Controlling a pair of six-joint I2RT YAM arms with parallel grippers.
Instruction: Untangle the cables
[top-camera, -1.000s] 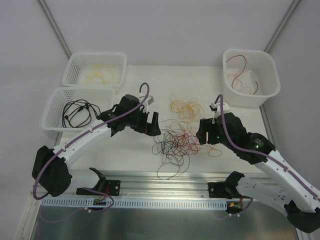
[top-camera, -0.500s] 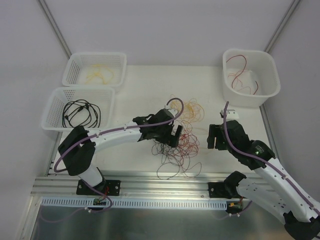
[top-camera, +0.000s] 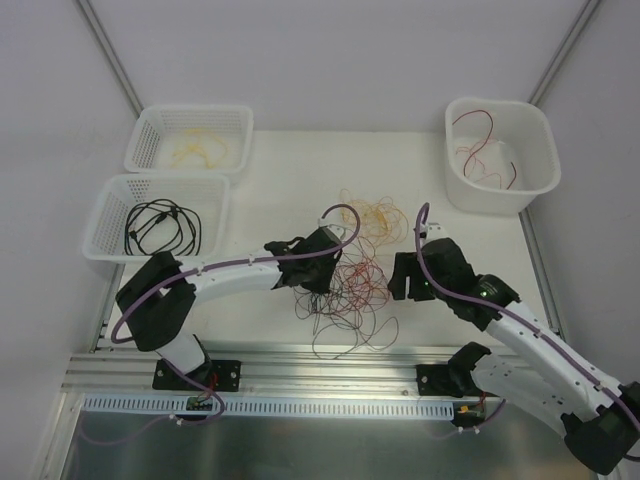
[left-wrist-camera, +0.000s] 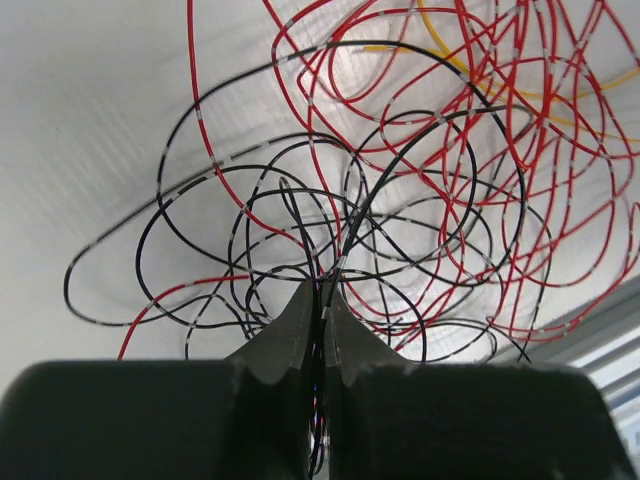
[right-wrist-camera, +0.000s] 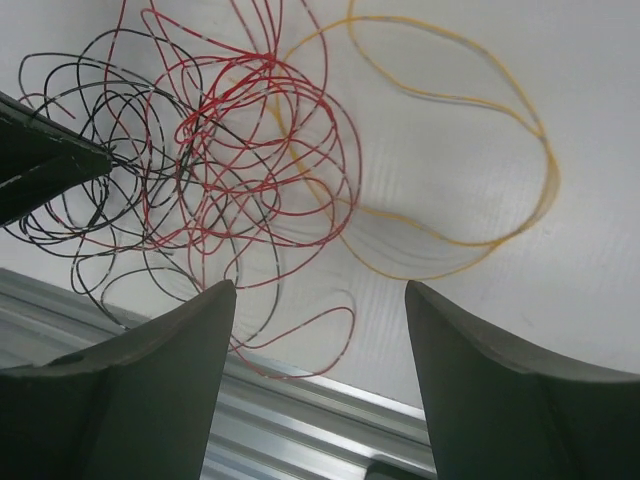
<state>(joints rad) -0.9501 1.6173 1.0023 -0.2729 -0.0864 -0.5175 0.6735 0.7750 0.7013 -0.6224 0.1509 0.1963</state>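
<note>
The cables (top-camera: 352, 285) lie tangled mid-table: red and black loops, with yellow-orange ones (top-camera: 373, 214) just behind. My left gripper (top-camera: 312, 281) sits at the tangle's left edge. In the left wrist view it (left-wrist-camera: 322, 292) is shut on thin black cables (left-wrist-camera: 300, 215) that run up between the fingers, with red cables (left-wrist-camera: 500, 150) spreading beyond. At the tangle's right side my right gripper (top-camera: 396, 282) stands open. The right wrist view shows this gripper (right-wrist-camera: 320, 292) above bare table with nothing between its fingers, red and black loops (right-wrist-camera: 230, 150) to its left and a yellow loop (right-wrist-camera: 470, 130) ahead.
A white basket (top-camera: 190, 108) at back left holds yellow cables. The basket in front of it (top-camera: 105, 215) holds black cables. A white bin (top-camera: 545, 140) at back right holds red cables. An aluminium rail (top-camera: 330, 360) runs along the table's near edge.
My left arm moved down into the tangle and its gripper went from open to shut on black cables. The right gripper moved down beside the tangle.
</note>
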